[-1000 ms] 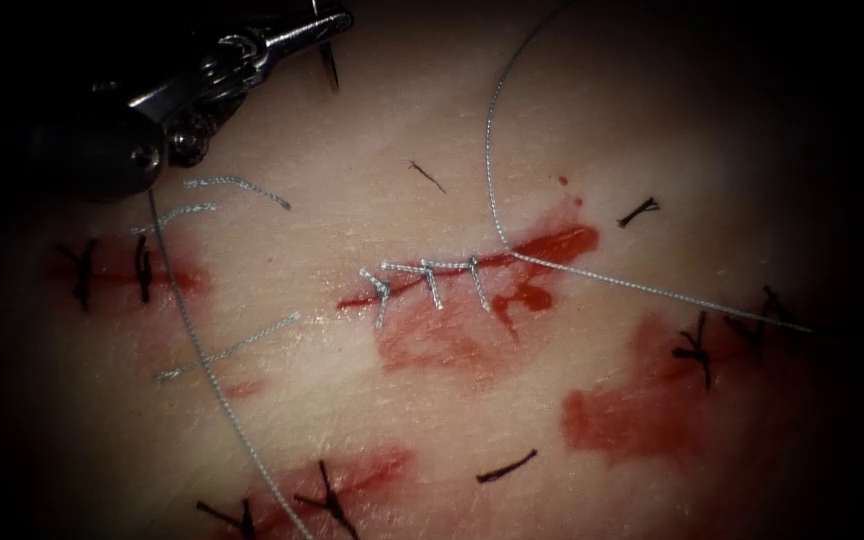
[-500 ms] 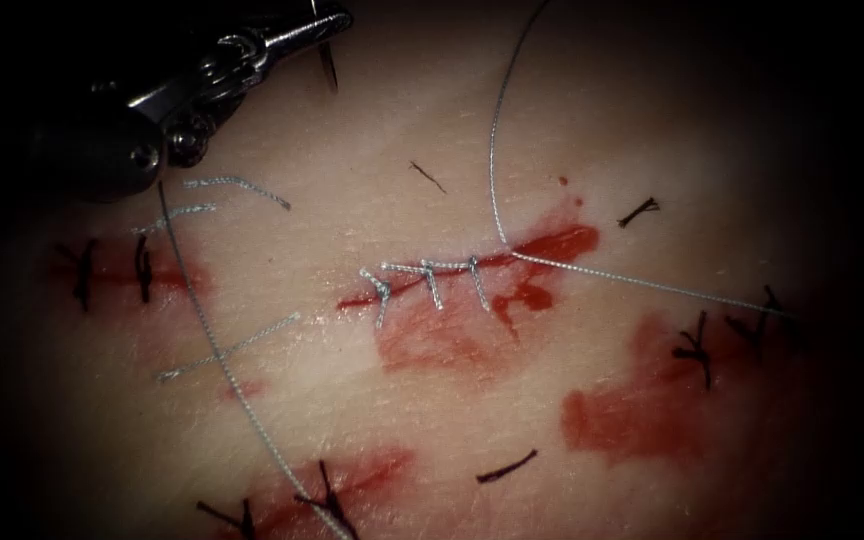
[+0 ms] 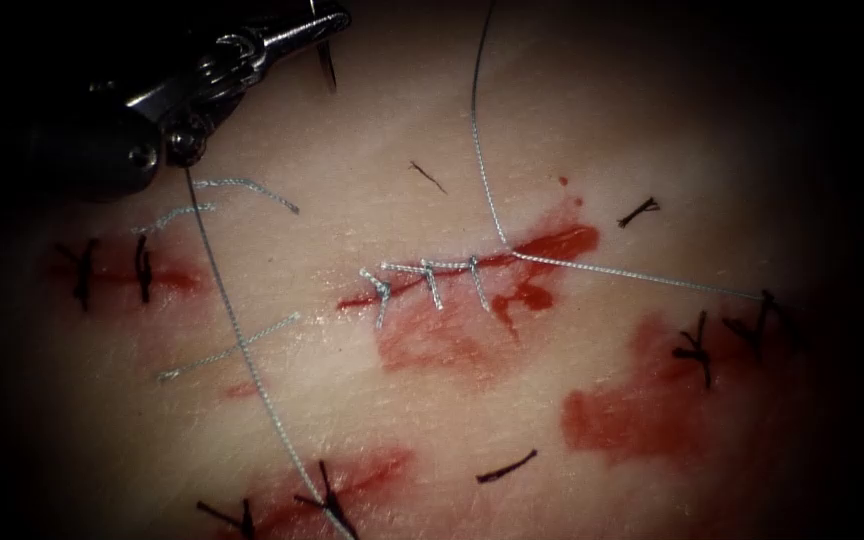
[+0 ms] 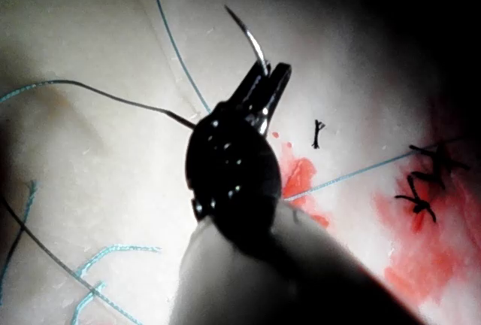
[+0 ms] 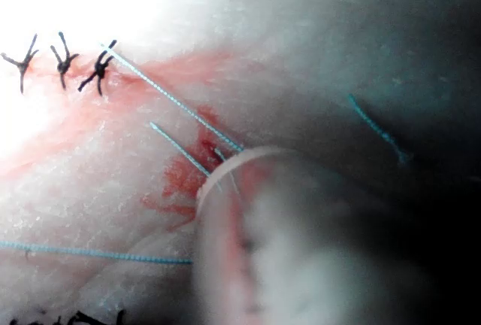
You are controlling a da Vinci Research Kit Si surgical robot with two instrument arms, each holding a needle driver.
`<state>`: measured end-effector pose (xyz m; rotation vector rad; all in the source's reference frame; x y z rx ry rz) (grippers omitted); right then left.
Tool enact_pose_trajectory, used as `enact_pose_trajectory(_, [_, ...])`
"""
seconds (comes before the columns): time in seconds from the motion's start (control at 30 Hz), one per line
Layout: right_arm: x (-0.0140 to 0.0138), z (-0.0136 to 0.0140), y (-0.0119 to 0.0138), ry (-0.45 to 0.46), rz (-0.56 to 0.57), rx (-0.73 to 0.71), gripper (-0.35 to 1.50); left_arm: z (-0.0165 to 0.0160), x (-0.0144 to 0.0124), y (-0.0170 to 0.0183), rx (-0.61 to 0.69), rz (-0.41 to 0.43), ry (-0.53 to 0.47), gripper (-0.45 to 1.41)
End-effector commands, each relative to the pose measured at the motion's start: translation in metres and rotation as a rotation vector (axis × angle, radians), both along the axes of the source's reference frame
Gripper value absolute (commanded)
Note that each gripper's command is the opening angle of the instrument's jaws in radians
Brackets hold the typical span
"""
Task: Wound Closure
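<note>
The thread (image 3: 252, 380) that trails down across the tissue (image 3: 592, 120) on the left of the cut (image 3: 452, 275) has swung rightward over the last second, and its run is straighter now. The strand rising from the right end of the stitched line has also shifted left at its upper end and lost some of its bow, while the strand running right toward the dark old stitches (image 3: 697, 345) lies a little higher. I read this as slack being taken up through the last stitch. Three pale stitches cross the cut, with red fluid (image 3: 432, 345) below them. Farther back, the left tool (image 3: 327, 18) lies low and slanted over the tissue, well apart from the cut. Its jaws are closed on the needle (image 4: 252, 35) partway along its curve, clear of the tissue. The right tool's jaws I cannot tell.
</note>
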<state>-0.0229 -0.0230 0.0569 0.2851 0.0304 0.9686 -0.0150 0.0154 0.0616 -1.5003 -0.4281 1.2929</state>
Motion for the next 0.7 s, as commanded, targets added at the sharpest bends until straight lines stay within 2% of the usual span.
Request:
enact_pose_trajectory(0.03, [-0.0002,0.0001,-0.0008,-0.003,0.018,0.011,-0.35,0.0005,-0.0005,-0.0001,0.0,0.0,0.0,-0.45])
enact_pose_trajectory(0.27, [-0.0032,-0.0007,-0.001,-0.063,0.014,0.04,-0.35,0.0005,-0.0005,-0.0001,0.0,0.0,0.0,-0.45])
enact_pose_trajectory(0.3, [-0.0032,-0.0007,-0.0007,-0.059,0.019,0.026,0.09,0.0005,-0.0005,-0.0001,0.0,0.0,0.0,-0.45])
enact_pose_trajectory(0.33, [-0.0027,-0.0012,0.0007,-0.031,0.037,-0.042,0.73,0.0005,-0.0005,-0.0001,0.0,0.0,0.0,-0.45])
enact_pose_trajectory(0.4, [-0.0022,-0.0015,0.0015,-0.011,0.012,-0.075,0.79,0.0005,-0.0005,0.0,0.0,0.0,0.0,-0.45])
enact_pose_trajectory(0.43, [-0.0005,-0.0027,0.0038,0.038,0.001,-0.159,0.91,0.0005,-0.0004,0.0,0.001,-0.002,0.001,-0.45])
enact_pose_trajectory(0.57, [0.0045,-0.0046,0.0081,0.093,-0.075,-0.308,0.98,0.0006,-0.0004,0.0,0.001,-0.002,0.001,-0.45])
enact_pose_trajectory(0.6, [0.0081,-0.0049,0.01,0.129,-0.143,-0.343,0.99,0.0006,-0.0004,0.0,0.001,-0.004,0.003,-0.45])
enact_pose_trajectory(0.63, [0.0081,-0.0049,0.01,0.129,-0.143,-0.343,0.99,0.0006,-0.0004,0.0,0.001,-0.004,0.003,-0.45])
enact_pose_trajectory(0.7, [0.0116,-0.0049,0.0111,0.206,-0.165,-0.394,1.08,0.0006,-0.0004,0.0,0.001,-0.004,0.003,-0.45])
